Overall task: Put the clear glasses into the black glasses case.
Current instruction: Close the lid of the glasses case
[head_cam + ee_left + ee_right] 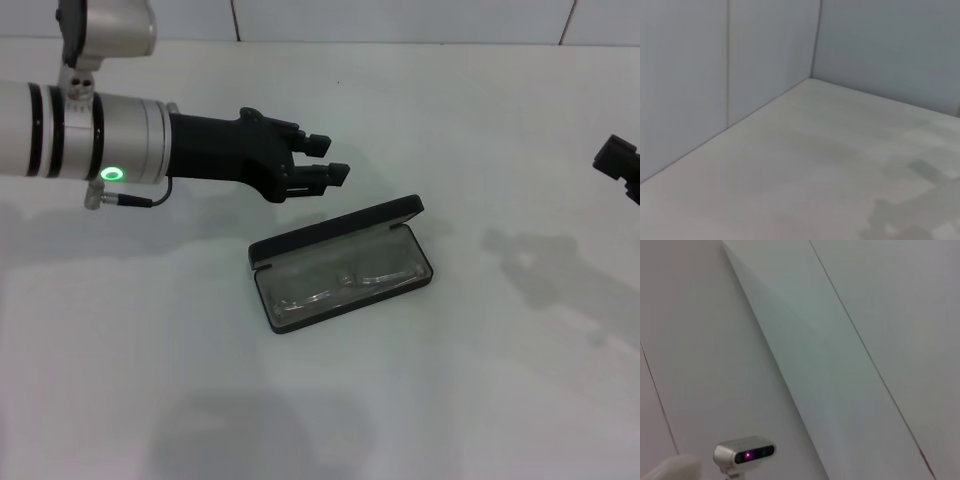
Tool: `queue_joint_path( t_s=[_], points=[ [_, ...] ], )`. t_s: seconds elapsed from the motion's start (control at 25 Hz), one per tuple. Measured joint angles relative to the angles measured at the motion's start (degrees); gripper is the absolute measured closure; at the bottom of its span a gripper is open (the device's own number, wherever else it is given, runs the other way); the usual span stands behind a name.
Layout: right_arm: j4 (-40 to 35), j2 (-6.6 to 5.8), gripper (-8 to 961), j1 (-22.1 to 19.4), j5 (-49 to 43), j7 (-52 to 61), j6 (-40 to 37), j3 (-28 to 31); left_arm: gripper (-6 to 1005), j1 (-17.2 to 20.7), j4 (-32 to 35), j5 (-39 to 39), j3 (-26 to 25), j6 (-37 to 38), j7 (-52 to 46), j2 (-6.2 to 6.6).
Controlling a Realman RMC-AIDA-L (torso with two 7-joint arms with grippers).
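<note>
While we count from the head view, we find one black glasses case (342, 264), one pair of clear glasses (340, 283) and two pincers. The case lies open near the middle of the white table (480, 400), its lid (335, 229) tipped back on the far side and its tray facing up. Inside the tray, on the grey lining, rest the clear glasses; they lie lengthwise and fill most of the tray.

Our left pincer (329, 160) hangs over the table just beyond the case's far left corner, pointing toward the right. Its fingers stand a little apart with nothing between them, and it touches neither case nor glasses. The glasses lie nearer to us than this pincer and slightly to its right.

Our right pincer (620, 165) shows only as a dark part at the right edge, well away from the case, and we cannot tell how its fingers stand.

Our wrist views show only bare table, walls and a small camera (745, 454).
</note>
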Motion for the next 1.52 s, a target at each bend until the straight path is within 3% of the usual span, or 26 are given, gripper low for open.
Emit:
queue_joint_path(
  t_s=[0.32,0.68,1.08,1.52],
  points=[
    [0.2,0.10,889,0.5,0.1,0.2,0.0,0.3,556,0.8,-2.3,-1.6,0.1,-1.2,1.0,-0.16],
    [0.2,0.20,887,1.9,0.1,0.2,0.3,0.5,890,2.9,-3.8,-5.1,1.1,-3.1,3.4,-0.18],
    [0.2,0.18,884,2.3,0.0,0.2,0.9,0.5,1001,3.3,-9.0,-8.9,1.7,-2.6,5.9,-0.34],
    [0.5,0.43,881,2.3,0.0,0.2,0.7,0.0,997,4.4,-12.6,-16.8,3.7,-0.4,8.6,-0.35]
  ],
)
